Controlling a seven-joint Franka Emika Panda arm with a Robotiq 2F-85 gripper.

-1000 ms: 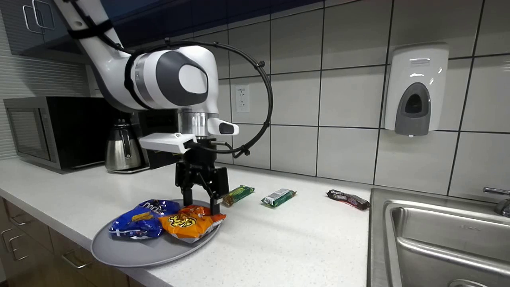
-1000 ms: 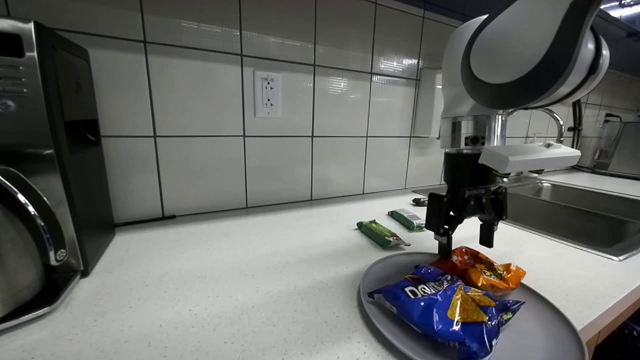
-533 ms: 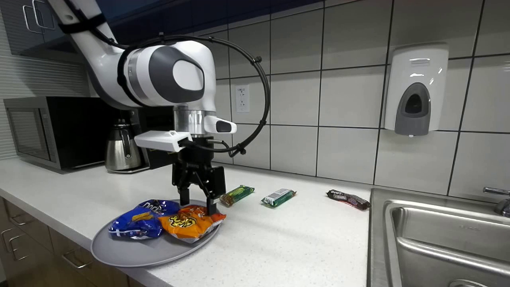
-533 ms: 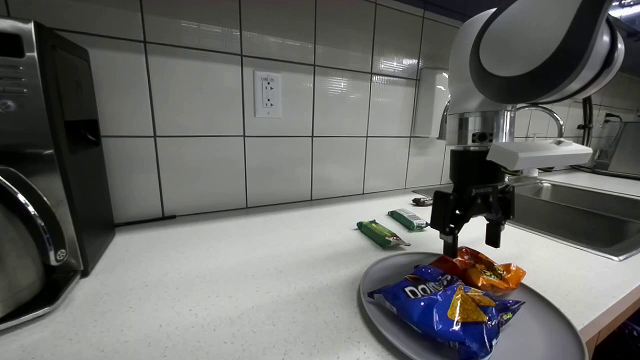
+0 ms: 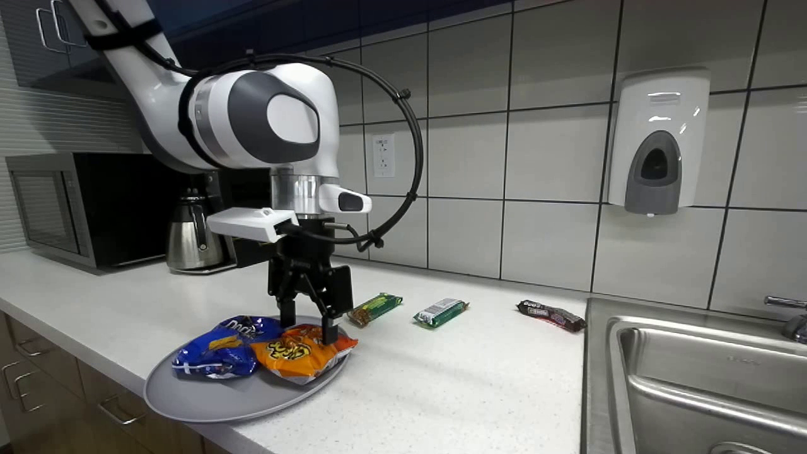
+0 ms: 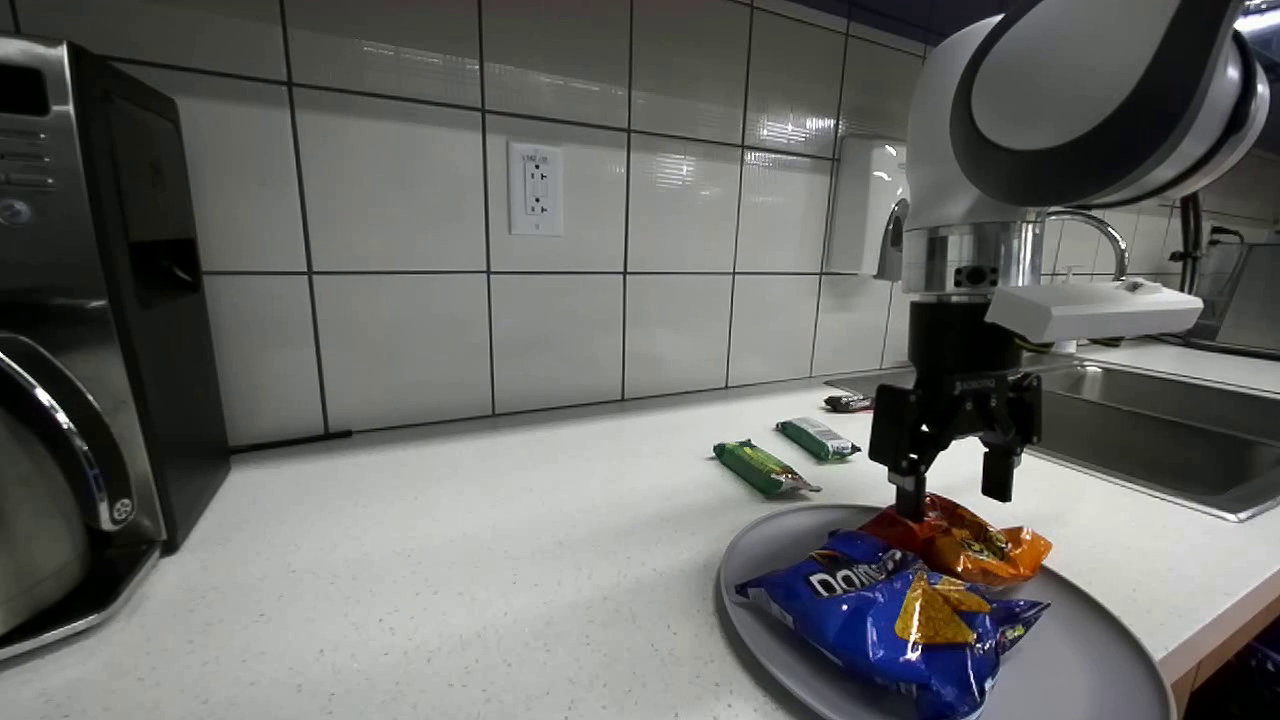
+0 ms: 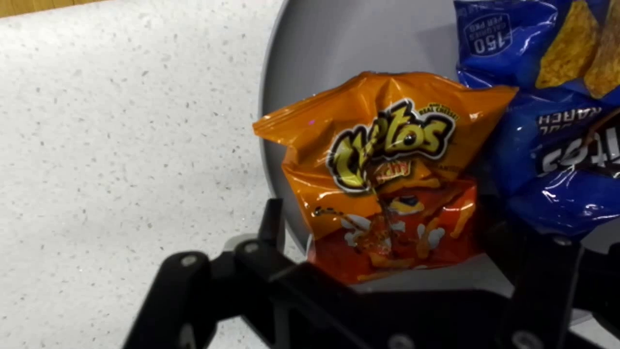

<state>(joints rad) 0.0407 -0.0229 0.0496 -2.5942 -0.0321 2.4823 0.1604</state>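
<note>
My gripper (image 5: pixel 309 323) is open, pointing down over a grey plate (image 5: pixel 217 407). An orange Cheetos bag (image 7: pixel 402 145) lies on the plate, below and between my spread fingers (image 7: pixel 272 220). In the wrist view the left finger is beside the bag's left edge, over the plate's rim. The right finger is dark, between this bag and the blue Doritos bag (image 7: pixel 557 140). Both bags also show in an exterior view, the orange bag (image 6: pixel 990 555) behind the blue bag (image 6: pixel 870 610). My gripper (image 6: pixel 954 490) holds nothing. Whether a fingertip touches the orange bag is unclear.
Two green wrapped bars (image 5: pixel 379 307) (image 5: pixel 441 313) lie on the counter behind the plate. A dark wrapped bar (image 5: pixel 551 316) lies by the steel sink (image 5: pixel 621 353). A coffee maker with a steel carafe (image 5: pixel 195 236) and a microwave (image 5: pixel 94 208) stand along the wall.
The gripper has moved slightly across the plate, leftward in one exterior view and rightward in the other, staying open above the orange bag. The bags and plate have not moved.
</note>
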